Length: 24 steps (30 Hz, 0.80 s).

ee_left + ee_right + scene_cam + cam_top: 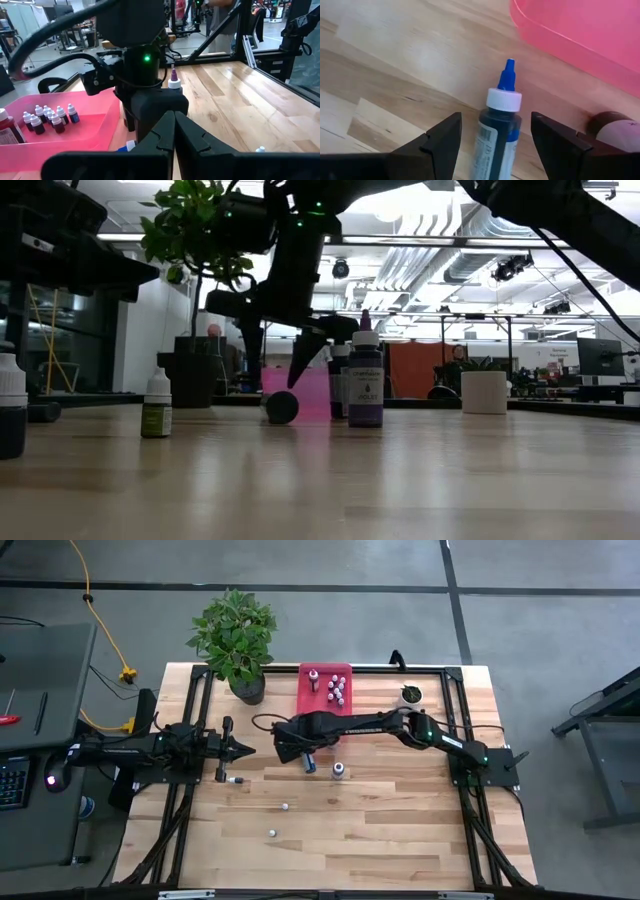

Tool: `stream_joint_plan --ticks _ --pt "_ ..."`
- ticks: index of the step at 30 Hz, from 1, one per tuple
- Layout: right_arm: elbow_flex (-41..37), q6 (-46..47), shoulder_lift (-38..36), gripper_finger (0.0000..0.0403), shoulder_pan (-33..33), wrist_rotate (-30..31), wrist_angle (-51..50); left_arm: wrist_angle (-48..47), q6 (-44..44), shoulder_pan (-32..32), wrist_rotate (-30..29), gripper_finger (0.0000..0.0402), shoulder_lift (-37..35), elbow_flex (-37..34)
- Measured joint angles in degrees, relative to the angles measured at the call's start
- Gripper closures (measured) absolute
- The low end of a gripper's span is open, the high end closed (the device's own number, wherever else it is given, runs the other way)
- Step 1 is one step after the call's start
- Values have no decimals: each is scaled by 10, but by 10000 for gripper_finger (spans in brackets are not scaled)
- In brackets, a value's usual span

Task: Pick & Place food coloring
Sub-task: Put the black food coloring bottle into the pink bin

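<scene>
The pick is in hand: the right claw [492,145] hangs low over the middle of the bench [400,830], its fingers wide on either side of a blue-tipped food coloring bottle [499,125] lying on the wood, not yet gripped. The next move, I judge, is to settle lower and close squarely on the body, then lift it to the pink tray [312,700] at the far edge, where several small bottles [337,690] stand. An upright purple bottle [338,770] stands just right of the claw and could be knocked. Stray white-capped bottles [284,807] lie nearer. A potted plant [236,635] stands left of the tray. The left claw [250,749] waits at the left, pinched closed and empty.
</scene>
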Motion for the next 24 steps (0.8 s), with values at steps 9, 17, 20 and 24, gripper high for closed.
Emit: stream_joint_plan --ticks 9,17,20,24 --pt "0 -10 1 176 -6 10 -20 0 0 0 0 401 0 0" --pt "-2 -12 -4 176 -6 8 -23 0 0 0 0 401 0 0" --pt "-2 -14 -10 176 -6 5 -21 0 0 0 0 401 0 0" --pt "-2 -17 -15 176 -7 7 -26 0 0 0 0 401 0 0"
